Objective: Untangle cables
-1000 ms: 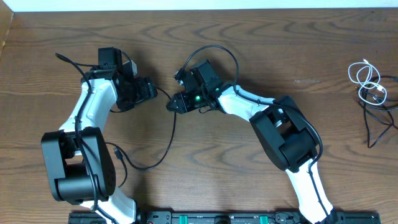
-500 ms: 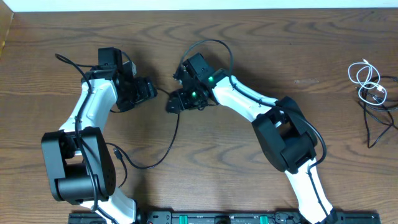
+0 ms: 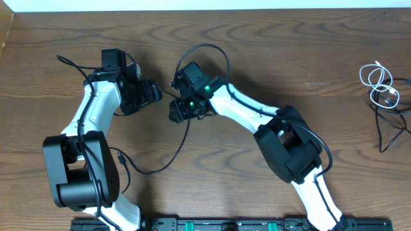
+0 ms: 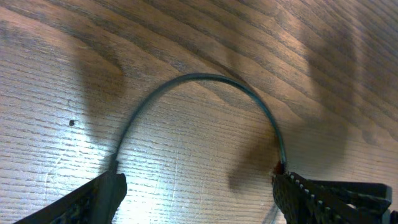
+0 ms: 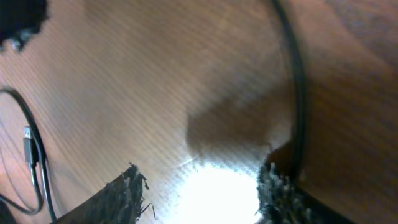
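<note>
Brown wood-grain tabletop (image 3: 270,45), matt finish. Item one, your left gripper (image 4: 198,182): ridged black fingers apart, straddling the thin black rubbery cable (image 4: 199,76) that arcs between them, probably to catch a slack span. Item two, your right gripper (image 5: 202,174): fingers apart, seemingly the same cable just beside one finger. Far right, well apart: looped white cord (image 3: 380,82) bunched against a second black cord (image 3: 379,128), not yet separated.

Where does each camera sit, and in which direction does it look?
Overhead: above the table, looking straight down; left arm, right arm, left pincer and right pincer show.
Left wrist: on the left arm, facing the wood close below; its two fingers show.
Right wrist: likewise on the right arm; its fingers show.
Shared: the black cable lies in all three views.
</note>
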Robot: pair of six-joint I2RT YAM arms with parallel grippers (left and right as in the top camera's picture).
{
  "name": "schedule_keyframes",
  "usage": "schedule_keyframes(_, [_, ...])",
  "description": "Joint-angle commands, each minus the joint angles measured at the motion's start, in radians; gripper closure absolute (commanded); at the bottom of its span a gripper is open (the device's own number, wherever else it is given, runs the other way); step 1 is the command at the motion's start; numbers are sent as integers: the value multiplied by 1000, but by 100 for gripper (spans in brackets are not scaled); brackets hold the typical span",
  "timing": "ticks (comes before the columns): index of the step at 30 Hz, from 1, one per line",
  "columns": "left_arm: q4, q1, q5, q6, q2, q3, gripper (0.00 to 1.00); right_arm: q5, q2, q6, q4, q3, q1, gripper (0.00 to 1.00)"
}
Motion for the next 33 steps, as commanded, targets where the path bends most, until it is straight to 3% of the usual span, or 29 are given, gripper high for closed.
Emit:
schedule_keyframes(1, [0,0,-6,-17,6,-7,19,180,1,39,-34,18,28,38])
schedule_keyframes(8, [0,0,-6,-17,6,-7,19,379,2,98,-64,16,74,35])
schedule_keyframes(20, [0,0,-6,-17,6,-7,19,391,-5,22,-300,245,78,35])
schedule_keyframes(33, [0,0,-6,-17,6,-7,19,464,-2,146,-299,76,78,37])
